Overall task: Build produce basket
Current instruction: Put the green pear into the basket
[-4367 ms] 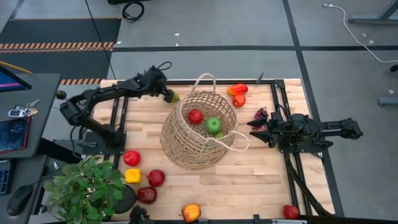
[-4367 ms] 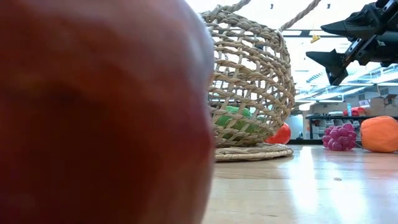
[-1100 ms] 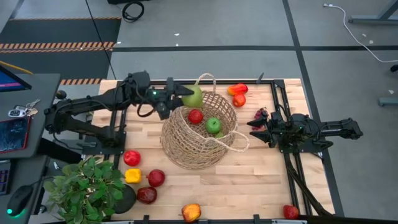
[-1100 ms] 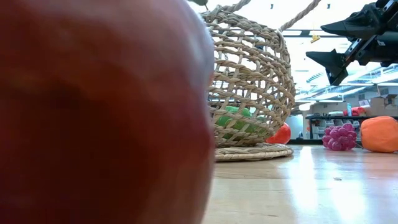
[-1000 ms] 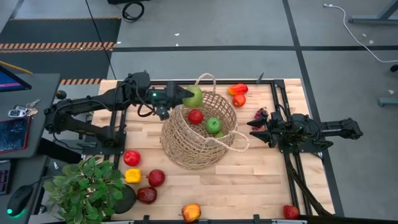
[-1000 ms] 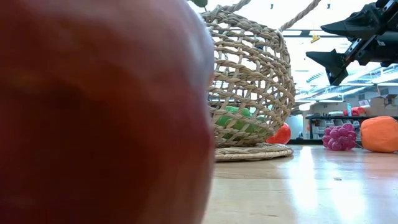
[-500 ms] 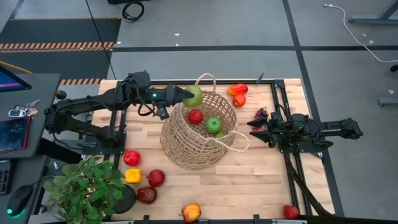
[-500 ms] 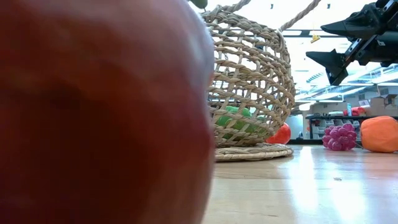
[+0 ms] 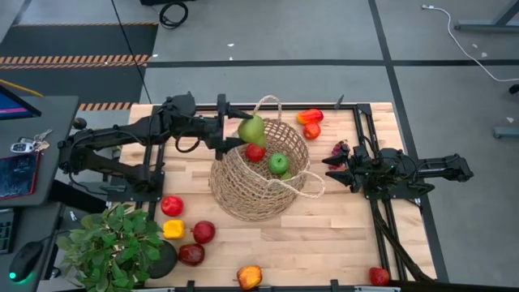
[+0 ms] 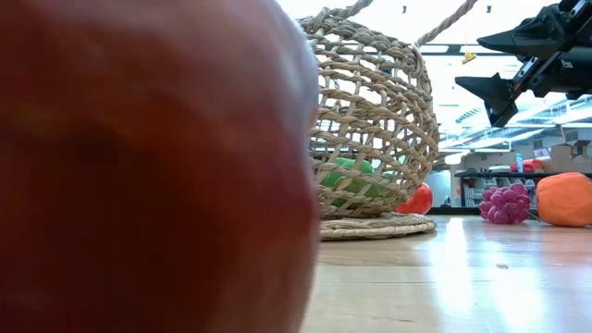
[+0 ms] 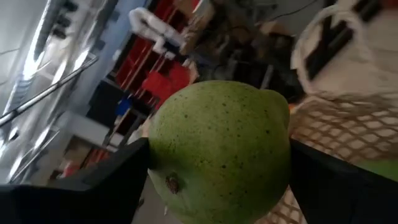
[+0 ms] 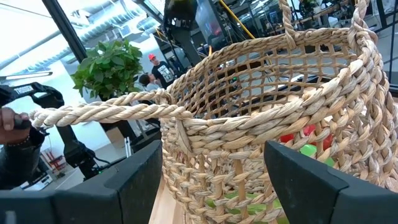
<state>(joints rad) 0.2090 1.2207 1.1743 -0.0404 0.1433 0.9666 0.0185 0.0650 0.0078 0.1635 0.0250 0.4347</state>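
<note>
High view is showing you the basket [image 9: 261, 170] sitting mid-table with a red fruit [image 9: 255, 152] and a green apple [image 9: 278, 163] already inside. Your left gripper [image 9: 242, 130] is clamping a green pear [image 9: 252, 129] over the basket's far rim, so you are looking part-done. Loose produce [image 9: 189, 235] is lying near the potted plant [image 9: 113, 247], with more by the table edges. Your right gripper [image 9: 336, 169] is waiting with fingers apart beside the basket, near the grapes [image 9: 340, 148], leaving you open room between.

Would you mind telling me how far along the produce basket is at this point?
Done: a red fruit and a green apple lie in the basket. In hand: the left gripper holds a green pear over the rim. Left: the grapes and the other fruit on the table. The right gripper waits, open.
</note>
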